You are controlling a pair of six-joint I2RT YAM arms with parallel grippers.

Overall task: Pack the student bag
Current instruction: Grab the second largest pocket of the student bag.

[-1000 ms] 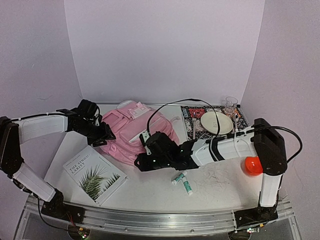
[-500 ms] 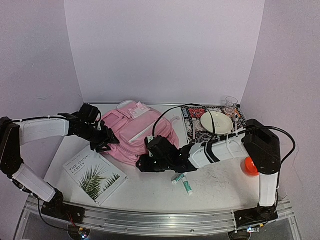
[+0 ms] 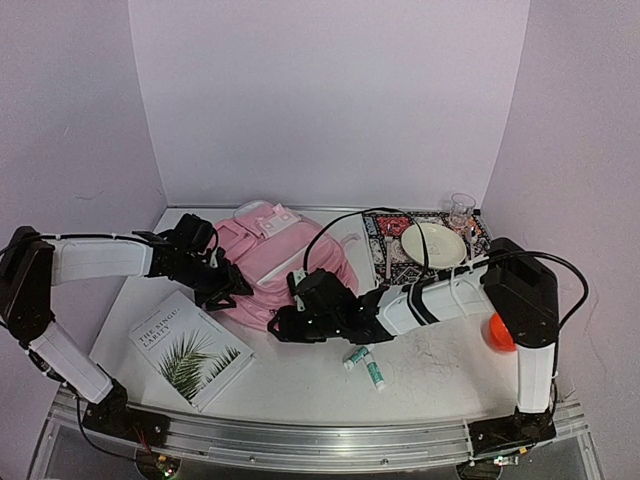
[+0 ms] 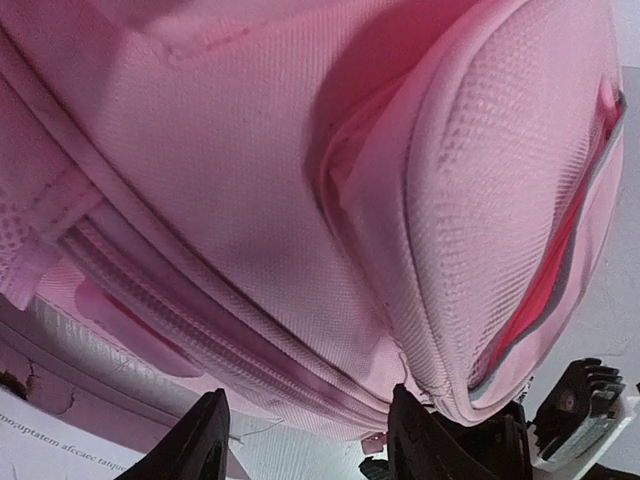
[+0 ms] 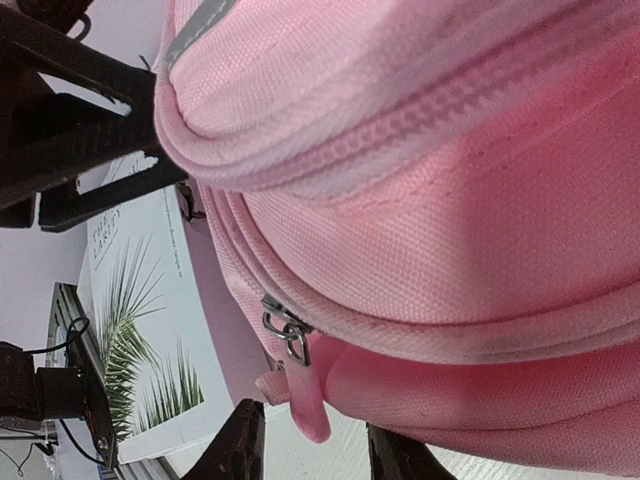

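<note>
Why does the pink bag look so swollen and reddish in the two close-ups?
Top view: soft even light, faint shadows, bag sharp. Left wrist view: bag fills the frame, bulging from lens warp, folds in red shade. Right wrist view: weave crisp near the zipper pull, softer and redder toward the right.

**A:** How many bags?

**B:** One student bag [image 3: 270, 265], lying between the two grippers: the left gripper [image 3: 228, 290] and the right gripper [image 3: 285, 325].

**A:** Books?

**B:** One book [image 3: 190, 350], with a palm leaf on its cover, near the left gripper on the side toward the arm bases.

**A:** Anything small?

**B:** Two green-and-white tubes [image 3: 374, 375], near the right gripper on the side toward the arm bases, beside its wrist. One zip pull [image 5: 288, 332] hangs right in front of that gripper's fingers.

**A:** And farther off?

**B:** Well behind the right gripper there is one plate [image 3: 433, 244], one glass [image 3: 461, 210] and one patterned mat [image 3: 385, 245]. There is also one orange object [image 3: 500, 335]; I cannot tell what it is.
</note>
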